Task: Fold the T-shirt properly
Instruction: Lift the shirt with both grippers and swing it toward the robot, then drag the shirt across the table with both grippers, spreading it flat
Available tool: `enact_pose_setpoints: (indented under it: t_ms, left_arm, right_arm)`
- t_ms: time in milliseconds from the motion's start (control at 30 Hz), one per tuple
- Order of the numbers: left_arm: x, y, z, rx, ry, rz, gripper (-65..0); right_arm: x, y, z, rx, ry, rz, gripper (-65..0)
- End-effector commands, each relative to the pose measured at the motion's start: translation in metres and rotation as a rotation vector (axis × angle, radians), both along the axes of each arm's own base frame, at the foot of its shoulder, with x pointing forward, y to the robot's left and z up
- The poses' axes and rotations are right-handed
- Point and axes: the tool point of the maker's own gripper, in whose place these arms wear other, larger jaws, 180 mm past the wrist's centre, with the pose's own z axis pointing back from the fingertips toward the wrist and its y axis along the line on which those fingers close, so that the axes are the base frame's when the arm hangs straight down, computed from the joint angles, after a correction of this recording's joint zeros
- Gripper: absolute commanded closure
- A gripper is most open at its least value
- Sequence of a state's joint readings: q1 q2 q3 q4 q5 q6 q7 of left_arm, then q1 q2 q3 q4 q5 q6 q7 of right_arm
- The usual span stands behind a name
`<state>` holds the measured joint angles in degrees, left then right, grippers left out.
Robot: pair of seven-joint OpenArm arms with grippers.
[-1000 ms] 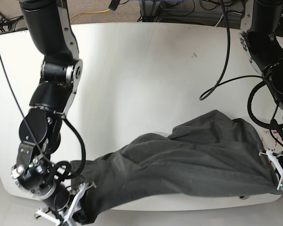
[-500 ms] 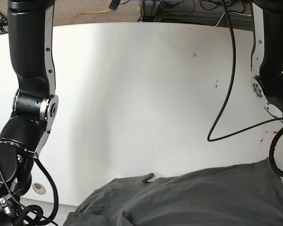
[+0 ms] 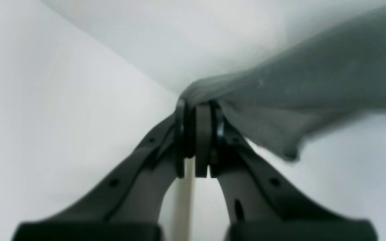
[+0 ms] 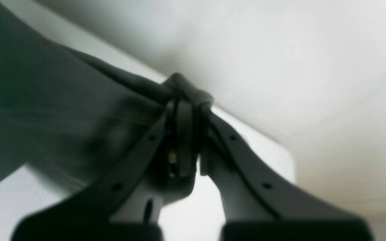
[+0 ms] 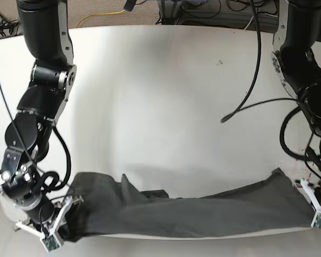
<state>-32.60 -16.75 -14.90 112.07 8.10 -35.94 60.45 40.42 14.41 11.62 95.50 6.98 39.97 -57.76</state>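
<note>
The dark grey T-shirt point(image 5: 203, 209) is stretched in a long, low band along the table's near edge, held at both ends. On the base view's right, my left gripper point(image 5: 304, 187) is shut on one corner. The left wrist view shows its jaws pressed together on the cloth point(image 3: 313, 83) at the gripper tip point(image 3: 198, 107). On the base view's left, my right gripper point(image 5: 74, 201) is shut on the other end. The right wrist view shows a bunched fold of the T-shirt point(image 4: 62, 110) pinched at the gripper tip point(image 4: 184, 97).
The white table point(image 5: 166, 107) spreads behind the shirt. A black cable point(image 5: 246, 101) loops over its right side, near a small dark mark point(image 5: 220, 62). More cables and equipment lie beyond the far edge. Both arms stand at the table's front corners.
The shirt was stretched across the front, then rose close to the camera. Now it is pulled flat and narrow along the front edge, with both grippers still shut on it.
</note>
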Motion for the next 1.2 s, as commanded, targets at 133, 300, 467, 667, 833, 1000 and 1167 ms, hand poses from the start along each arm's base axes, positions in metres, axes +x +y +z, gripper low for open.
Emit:
enact_pose_setpoints:
  t_ms: [133,300,467,667,833,1000,1167]
  left_arm:
    - [-0.029,-0.011,-0.082,-0.045,0.152,-0.019,0.0]
    - [-0.065,-0.008,-0.152,-0.083,0.331,-0.009,0.0]
    - [-0.105,0.009,-0.196,-0.135,0.424,0.052,0.0]
    - [-0.158,0.027,-0.240,-0.139,0.570,0.118,0.0]
    - [-0.200,0.044,-0.261,-0.147,0.637,0.168,0.0]
    - [-0.241,0.051,-0.281,-0.156,0.697,0.171,0.0]
    - [-0.282,0.055,-0.308,-0.183,0.799,0.181,0.0]
  right_arm:
    - [-0.037,0.006,-0.050,0.064,0.036,0.003,0.0]
    - [-0.074,0.010,-0.114,0.099,0.167,-0.014,0.0]
    - [-0.110,0.013,-0.158,0.128,0.266,-0.035,0.0]
    - [-0.149,-0.003,-0.203,0.161,0.383,-0.104,0.0]
    - [-0.184,-0.012,-0.237,0.166,0.485,-0.142,0.0]
    - [-0.214,-0.015,-0.262,0.186,0.568,-0.175,0.0]
    - [-0.242,-0.021,-0.290,0.231,0.656,-0.229,0.0]
